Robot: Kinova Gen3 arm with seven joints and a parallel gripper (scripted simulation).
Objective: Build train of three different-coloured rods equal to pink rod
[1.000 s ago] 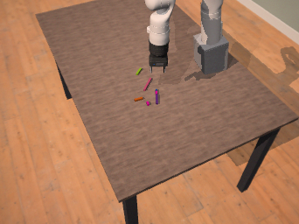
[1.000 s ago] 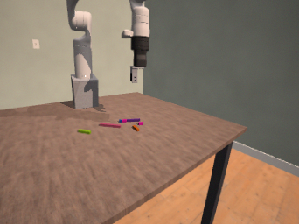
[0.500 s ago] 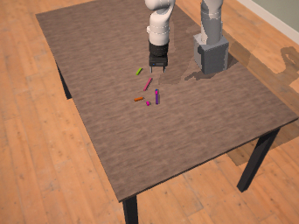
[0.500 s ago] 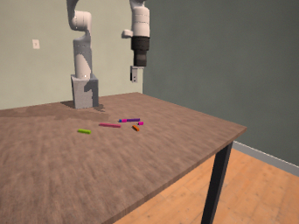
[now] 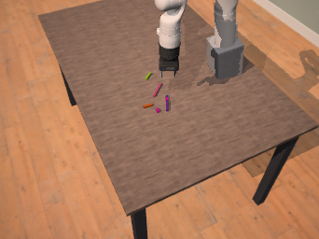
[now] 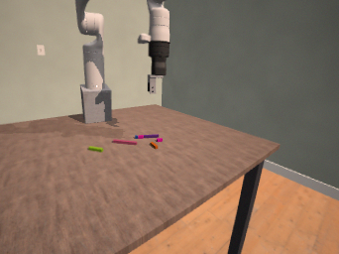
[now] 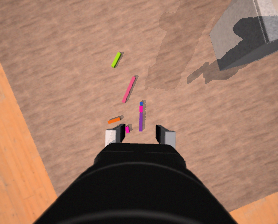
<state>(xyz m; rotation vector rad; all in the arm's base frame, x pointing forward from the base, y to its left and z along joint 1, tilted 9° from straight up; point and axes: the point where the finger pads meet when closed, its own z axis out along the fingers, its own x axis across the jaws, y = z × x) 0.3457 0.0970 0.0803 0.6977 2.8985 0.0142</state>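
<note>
A blue rod (image 6: 137, 137) (image 7: 141, 103), a magenta rod (image 5: 167, 98) (image 6: 141, 137) (image 7: 141, 109) and a purple rod (image 5: 167, 106) (image 6: 152, 136) (image 7: 141, 122) lie flat in one line, in that order, with no gap visible between them. The pink rod (image 5: 158, 90) (image 6: 124, 142) (image 7: 129, 89) lies slanted beside the line, apart from it. My gripper (image 5: 168, 75) (image 6: 152, 91) (image 7: 140, 130) is open and empty, high above the table.
A second magenta rod (image 5: 158, 110) (image 6: 159, 140) (image 7: 127, 129) lies beside the purple rod, apart from it. An orange rod (image 5: 147, 105) (image 6: 154, 145) (image 7: 114, 120) lies farther out. A lime rod (image 5: 148, 76) (image 6: 95, 149) (image 7: 116, 59) lies beyond the pink rod. The grey robot base (image 5: 226, 60) (image 6: 96, 106) stands on the table.
</note>
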